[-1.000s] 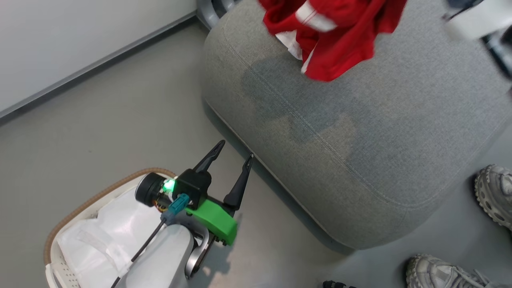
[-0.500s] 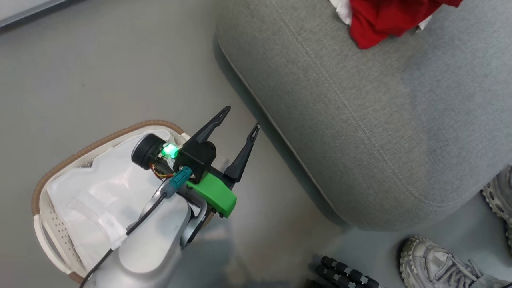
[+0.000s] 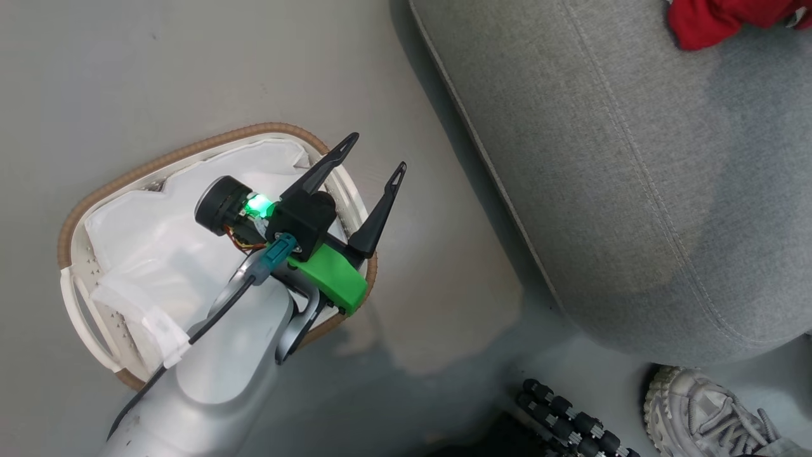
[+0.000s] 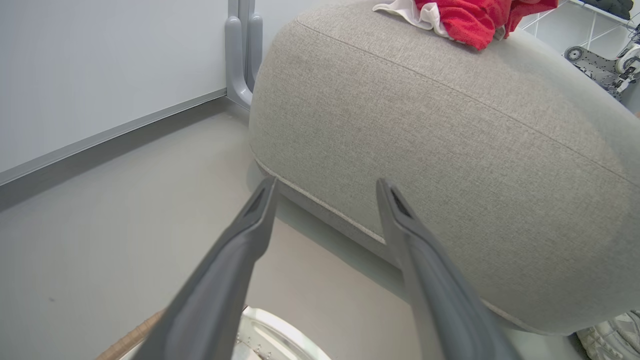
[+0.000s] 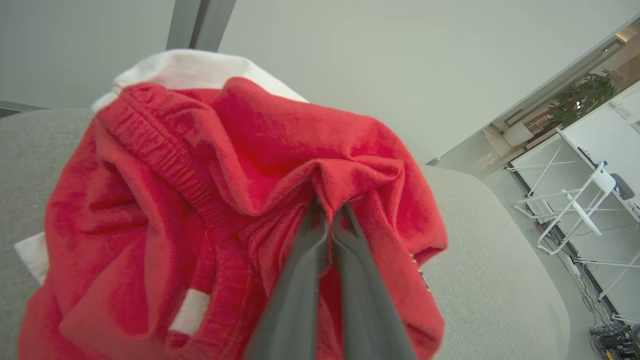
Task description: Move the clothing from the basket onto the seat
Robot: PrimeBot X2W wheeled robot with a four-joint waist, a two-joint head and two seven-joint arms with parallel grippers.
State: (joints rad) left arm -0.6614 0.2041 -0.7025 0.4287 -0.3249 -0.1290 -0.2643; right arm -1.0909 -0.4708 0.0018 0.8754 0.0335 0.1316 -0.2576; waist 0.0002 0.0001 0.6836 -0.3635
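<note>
The red clothing (image 5: pixel 165 200) with white trim lies bunched on the grey seat (image 5: pixel 500 250). My right gripper (image 5: pixel 327 210) is shut on a raised fold of it. In the head view a corner of the clothing (image 3: pixel 729 22) rests at the top right of the seat (image 3: pixel 634 190). The basket (image 3: pixel 190 147) stands on the floor at the left, showing its white lining (image 3: pixel 152 254). My left gripper (image 3: pixel 376 152) is open above the basket's right rim with nothing between its fingers. In the left wrist view that gripper (image 4: pixel 326 184) points at the seat's side (image 4: pixel 450 150), with the clothing (image 4: pixel 470 20) on top.
A person's grey shoe (image 3: pixel 704 412) stands on the floor by the seat's near corner. A black ribbed part (image 3: pixel 571 419) is at the bottom edge. A grey wall post (image 4: pixel 240 55) stands behind the seat. White racks (image 5: pixel 575 210) are far off.
The head camera has swung, so the seat and clothing slid to the upper right and more of the basket shows. The left gripper stays open, now over the basket's rim.
</note>
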